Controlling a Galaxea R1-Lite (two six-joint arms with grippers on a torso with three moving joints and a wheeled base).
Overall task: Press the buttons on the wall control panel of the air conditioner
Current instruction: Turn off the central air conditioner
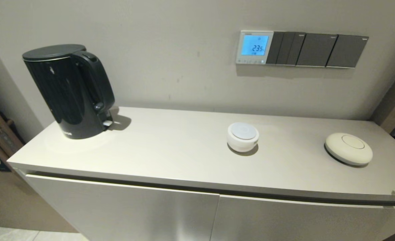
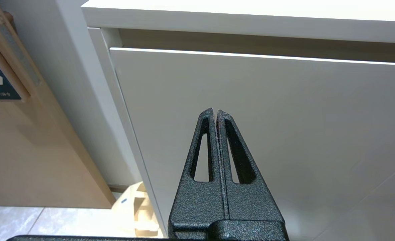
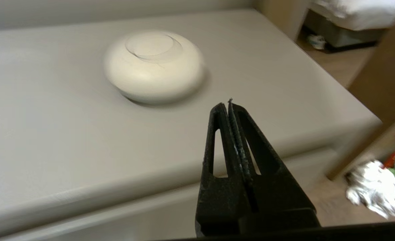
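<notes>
- Wall control panel (image 1: 254, 47) sits on the beige wall above the right half of the worktop (image 1: 170, 157); I see it only from the head camera. It is a small square with a white frame and a blue-lit screen showing digits.
- Along its bottom edge runs a row of tiny pale round buttons (image 1: 251, 61), too small for me to count surely.
- Touching the panel's right side is a strip of flat dark grey switch plates (image 1: 317, 50), matte and rectangular.
- Head view also gives me a glossy black kettle (image 1: 71, 90) with a matte lid at the worktop's left end, a small white round puck (image 1: 242, 136) below the panel, and a wider, flatter cream disc (image 1: 348, 148) towards the right end.
- My right hand (image 3: 230, 103) shows properly only in its wrist camera: two black, rough-textured tapered fingers with slotted cut-outs, pressed together and holding nothing. It hangs off the front right corner of the worktop, with the cream disc beyond the tips. In the head view only a dark sliver shows at the right edge.
- My left hand (image 2: 216, 113) appears in its wrist camera alone: the same pebbled black fingers, closed tip to tip and empty, low in front of the smooth pale cabinet door (image 2: 284, 134), below the worktop's edge.
- That view also shows a wooden panel (image 2: 33, 150) left of the cabinet.
</notes>
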